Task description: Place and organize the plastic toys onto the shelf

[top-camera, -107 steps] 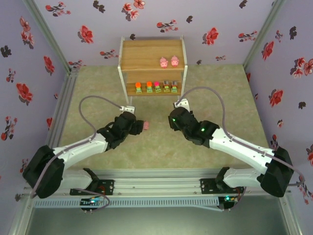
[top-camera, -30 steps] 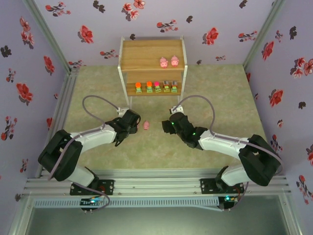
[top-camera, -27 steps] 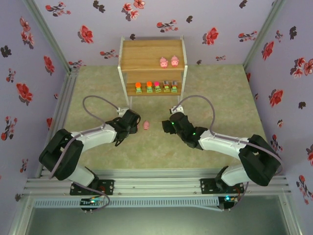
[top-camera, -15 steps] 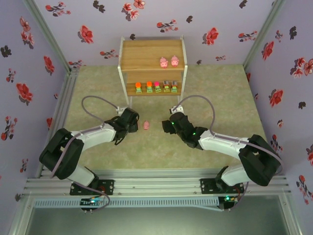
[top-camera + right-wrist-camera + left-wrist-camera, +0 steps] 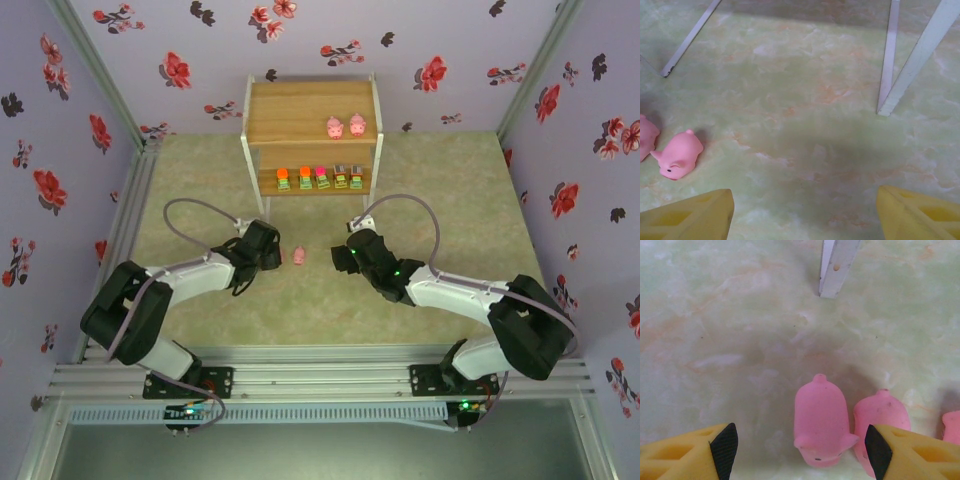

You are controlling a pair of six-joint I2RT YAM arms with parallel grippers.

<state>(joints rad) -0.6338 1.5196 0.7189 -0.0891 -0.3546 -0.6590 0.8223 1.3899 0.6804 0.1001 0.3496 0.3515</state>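
Three pink pigs lie on the table in the left wrist view: one pig between my open left gripper fingers, a second pig partly behind the right fingertip, and a third pig at the frame edge. From above, a pig shows just right of the left gripper. My right gripper is open and holds nothing; a pig lies to its left. The shelf carries two pigs on top and several blocky pieces below.
A white shelf leg stands ahead of the left gripper. More shelf legs rise ahead of the right gripper. Both arms lie low on the green marbled table. Flowered walls close in the sides and the back.
Since the earliest frame both arms have dropped low to the table and the pig sits free of the left gripper. Over the last second the left gripper edged slightly to the left.
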